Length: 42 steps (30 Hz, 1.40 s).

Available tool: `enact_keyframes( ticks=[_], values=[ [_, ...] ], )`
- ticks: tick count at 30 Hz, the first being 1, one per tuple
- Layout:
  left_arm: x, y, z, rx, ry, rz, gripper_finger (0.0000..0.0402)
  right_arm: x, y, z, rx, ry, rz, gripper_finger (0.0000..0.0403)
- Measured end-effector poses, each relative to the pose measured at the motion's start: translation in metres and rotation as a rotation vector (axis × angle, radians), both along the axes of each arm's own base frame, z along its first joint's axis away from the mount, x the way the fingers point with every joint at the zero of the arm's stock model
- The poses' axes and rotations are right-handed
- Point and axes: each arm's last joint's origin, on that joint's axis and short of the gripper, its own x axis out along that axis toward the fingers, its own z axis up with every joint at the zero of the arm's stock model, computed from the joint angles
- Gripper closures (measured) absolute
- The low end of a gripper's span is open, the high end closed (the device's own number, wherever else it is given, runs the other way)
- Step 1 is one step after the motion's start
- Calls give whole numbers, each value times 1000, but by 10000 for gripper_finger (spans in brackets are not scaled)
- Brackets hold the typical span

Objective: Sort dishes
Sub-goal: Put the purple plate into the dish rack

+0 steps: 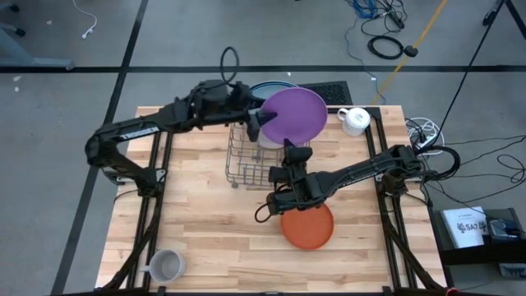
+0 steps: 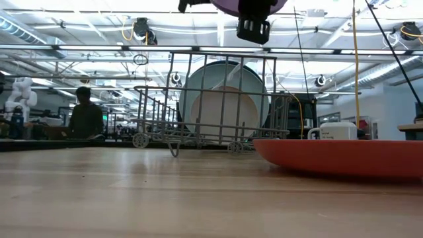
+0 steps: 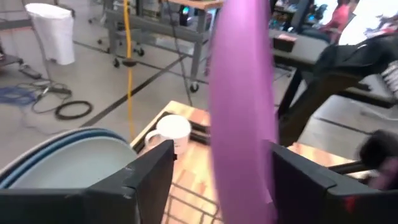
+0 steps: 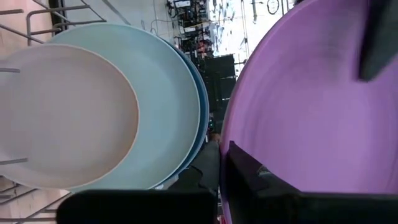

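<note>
A purple plate (image 1: 293, 115) hangs tilted in the air over the far end of the wire dish rack (image 1: 246, 160). My left gripper (image 1: 263, 121) is open at the plate's left rim, one finger on each side of it (image 3: 221, 149). My right gripper (image 1: 292, 148) is shut on the plate's near rim; it also shows in the low view (image 2: 254, 30). A small beige plate (image 4: 62, 118), a light blue plate (image 4: 168, 93) and a dark blue plate (image 4: 203, 93) stand on edge in the rack. An orange plate (image 1: 308, 228) lies flat on the table. My left gripper has a clear gap between one finger (image 3: 149, 180) and the plate; the other finger (image 3: 298, 180) stands close against the plate's face, and I cannot tell whether it touches. My right gripper pinches the purple plate's near, lower rim (image 4: 249, 140) between its two fingers, one finger (image 4: 261, 180) on the plate's face. The fingers come from the table's near side. The plate is lifted clear, tilted, above the rack.
A white mug (image 1: 355, 121) stands at the far right of the table, close to the purple plate. A grey mug (image 1: 164, 265) stands at the near left corner. The orange plate lies just under my right arm. A person (image 2: 86, 116) is in the room behind.
</note>
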Motion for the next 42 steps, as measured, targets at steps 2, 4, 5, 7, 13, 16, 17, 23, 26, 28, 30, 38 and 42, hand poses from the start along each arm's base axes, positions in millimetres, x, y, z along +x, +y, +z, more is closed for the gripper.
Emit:
enact_keyframes(
  ticks=[2,4,5,7,13,16,17,23,26,28,30,38,42],
  values=[
    [1,3,-2,14,10,20,202,0,0,0,1,-2,0,402],
    [0,4,0,46,5,36,249,0,0,0,7,-4,2,402],
    [0,4,2,64,2,41,277,0,0,0,9,-9,1,402],
    [-2,3,4,90,0,46,336,0,-1,0,14,-17,1,402],
    [-4,3,7,163,3,43,382,2,-4,-1,58,-61,2,396],
    [-4,3,7,202,22,56,383,3,-6,-2,106,-99,5,379],
    [-4,3,7,222,30,65,383,3,-7,-2,132,-106,10,370],
    [-11,9,11,339,77,209,383,4,-3,-7,312,-146,53,291],
    [-12,11,9,376,117,200,383,4,-3,-8,375,-155,62,246],
    [-14,15,8,400,143,212,383,3,-2,-7,390,-153,68,220],
    [-15,18,5,433,193,213,383,1,-2,-4,389,-159,70,203],
    [-19,32,-3,563,347,245,383,-17,-3,30,316,-269,71,198],
    [-22,41,-13,525,428,234,383,-33,1,54,302,-293,102,203]
  ],
)
